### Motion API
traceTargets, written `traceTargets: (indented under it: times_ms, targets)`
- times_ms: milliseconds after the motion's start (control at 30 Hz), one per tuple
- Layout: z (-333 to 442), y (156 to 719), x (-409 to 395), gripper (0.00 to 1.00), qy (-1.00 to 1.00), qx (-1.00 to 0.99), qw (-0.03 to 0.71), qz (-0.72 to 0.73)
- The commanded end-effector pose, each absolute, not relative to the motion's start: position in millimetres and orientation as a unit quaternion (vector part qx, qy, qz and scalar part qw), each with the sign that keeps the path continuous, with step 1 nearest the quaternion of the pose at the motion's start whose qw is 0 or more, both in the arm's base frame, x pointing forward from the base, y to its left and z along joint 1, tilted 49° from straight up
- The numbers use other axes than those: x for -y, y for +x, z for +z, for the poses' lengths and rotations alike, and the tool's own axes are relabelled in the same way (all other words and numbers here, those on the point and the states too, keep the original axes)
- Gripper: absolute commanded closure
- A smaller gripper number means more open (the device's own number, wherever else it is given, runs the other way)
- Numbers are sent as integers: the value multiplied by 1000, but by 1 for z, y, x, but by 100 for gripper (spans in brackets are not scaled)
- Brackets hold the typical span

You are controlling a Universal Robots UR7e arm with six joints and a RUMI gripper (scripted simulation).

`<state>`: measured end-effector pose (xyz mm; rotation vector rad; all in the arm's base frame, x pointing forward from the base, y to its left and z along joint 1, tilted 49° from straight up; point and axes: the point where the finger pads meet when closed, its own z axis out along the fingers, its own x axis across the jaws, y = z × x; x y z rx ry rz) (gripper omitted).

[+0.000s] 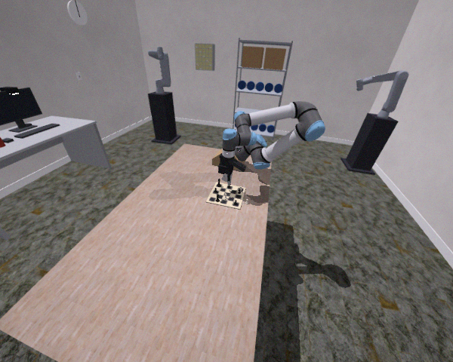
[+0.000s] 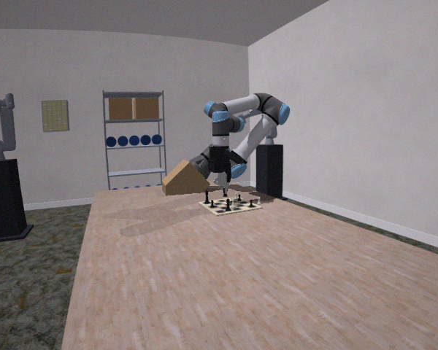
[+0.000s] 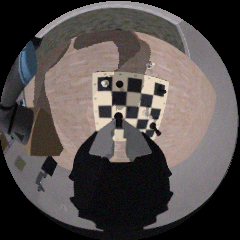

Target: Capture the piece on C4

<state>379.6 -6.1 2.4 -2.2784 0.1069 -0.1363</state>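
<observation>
Black piece (image 1: pixel 229 186) (image 2: pixel 225 194) (image 3: pixel 118 117) was gripped upright at the board (image 1: pixel 223 205) (image 2: pixel 239 211) (image 3: pixel 94 92); base contact unclear. White piece (image 1: pixel 246 201) (image 2: pixel 258 200) (image 3: pixel 150 65) stood upright on the table (image 1: pixel 172 249) (image 2: pixel 226 271) (image 3: pixel 190 90), just off the board.
</observation>
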Motion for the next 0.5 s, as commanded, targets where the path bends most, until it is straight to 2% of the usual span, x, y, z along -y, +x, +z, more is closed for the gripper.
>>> traceTargets:
  times_ms: [0,467]
  targets:
    - [-8,383,-3,100,-907,-43,414,-55]
    - [-15,384,-12,100,-907,-43,414,-55]
